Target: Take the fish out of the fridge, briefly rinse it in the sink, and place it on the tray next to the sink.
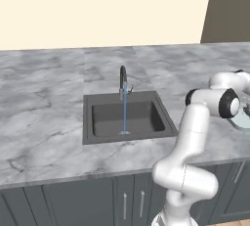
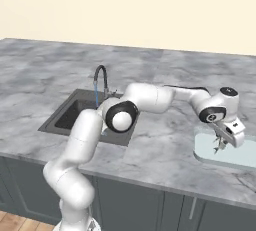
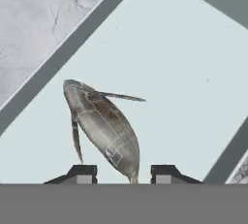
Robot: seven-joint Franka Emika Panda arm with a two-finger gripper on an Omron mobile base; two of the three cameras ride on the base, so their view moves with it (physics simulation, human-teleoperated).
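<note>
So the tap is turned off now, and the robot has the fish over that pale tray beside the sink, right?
Not quite: the tap is running, with a blue stream falling into the sink in the left base view. The rest holds: the fish hangs over the pale tray.

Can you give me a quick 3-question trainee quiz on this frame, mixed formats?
1. True or false: water is running from the tap into the sink.
2. The fish is over which thing? A) the sink basin B) the tray C) bare worktop
3. In the hand view, how do the gripper jaws stand relative to the fish?

Key
1. True: a blue stream falls from the spout into the basin.
2. B: the pale tray lies right under the fish.
3. Parted, one fingertip on each side of the fish's tail end; whether they touch it cannot be told.
</note>
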